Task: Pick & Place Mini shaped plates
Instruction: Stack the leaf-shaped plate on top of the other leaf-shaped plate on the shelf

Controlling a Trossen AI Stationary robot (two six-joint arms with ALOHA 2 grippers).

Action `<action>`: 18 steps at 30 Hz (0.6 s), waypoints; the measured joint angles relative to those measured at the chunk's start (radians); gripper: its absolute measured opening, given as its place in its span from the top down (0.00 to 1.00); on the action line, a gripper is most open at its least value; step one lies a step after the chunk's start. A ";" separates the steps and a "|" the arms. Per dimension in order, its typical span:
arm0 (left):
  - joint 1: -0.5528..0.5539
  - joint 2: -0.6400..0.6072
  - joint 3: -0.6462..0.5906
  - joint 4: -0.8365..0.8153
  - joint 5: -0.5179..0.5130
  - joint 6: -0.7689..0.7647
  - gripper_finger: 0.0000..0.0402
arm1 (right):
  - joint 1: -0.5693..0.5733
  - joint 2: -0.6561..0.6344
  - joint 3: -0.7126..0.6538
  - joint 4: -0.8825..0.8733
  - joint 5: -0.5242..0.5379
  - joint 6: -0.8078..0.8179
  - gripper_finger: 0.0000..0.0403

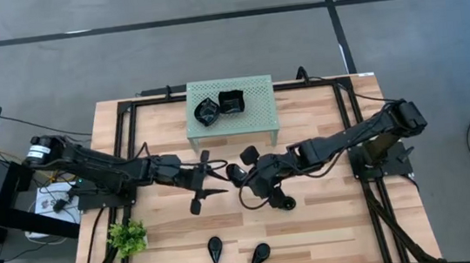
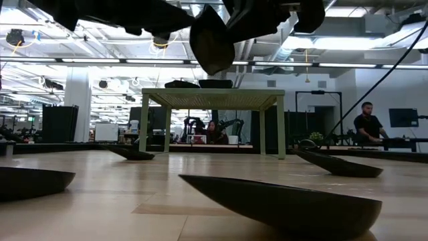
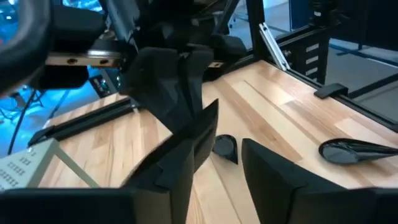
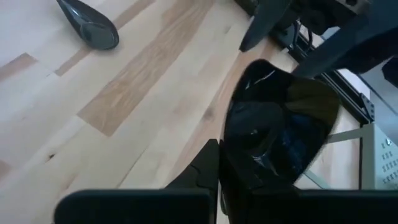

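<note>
Gripping a glossy black teardrop plate (image 4: 280, 124) between closed jaws, the right gripper (image 1: 238, 173) hung above the middle of the wooden table (image 1: 332, 218), in front of the mint-green rack (image 1: 256, 122). The plate stood clear of the tabletop, tilted on edge, and in the low view it showed as a dark pointed shape high above the boards. The left gripper (image 1: 207, 176) sat just beside it, fingers (image 3: 180, 162) spread apart and pointing toward that plate; whether they touched it could not be told. Two more black plates (image 1: 219, 107) lay close together on top of the rack, at its left half. Four teardrop plates (image 1: 237, 253) rested on the table toward its front, a little apart from each other. A small green plant (image 1: 127, 237) stood at the front left part of the table. Beyond the table, a person (image 2: 366, 126) was at a desk far back in the room.
</note>
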 joint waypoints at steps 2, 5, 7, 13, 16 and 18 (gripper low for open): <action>-0.004 -0.010 0.000 0.000 0.000 0.008 0.69 | 0.000 -0.001 0.000 0.000 -0.007 -0.001 0.99; -0.004 -0.024 0.001 0.009 -0.001 0.012 0.73 | 0.000 -0.001 0.000 -0.018 -0.009 -0.002 1.00; -0.003 -0.030 0.002 0.001 -0.004 0.013 0.73 | 0.000 -0.001 0.000 -0.036 -0.011 -0.002 1.00; -0.003 -0.015 0.002 -0.001 -0.001 0.020 0.71 | 0.001 -0.001 0.000 -0.025 -0.011 -0.044 0.99; -0.003 0.005 0.001 -0.007 -0.001 0.021 0.70 | 0.001 -0.001 0.000 -0.015 -0.011 -0.105 0.99; -0.003 0.008 0.001 -0.007 -0.001 0.021 0.70 | -0.001 -0.001 0.000 -0.016 -0.011 -0.149 0.99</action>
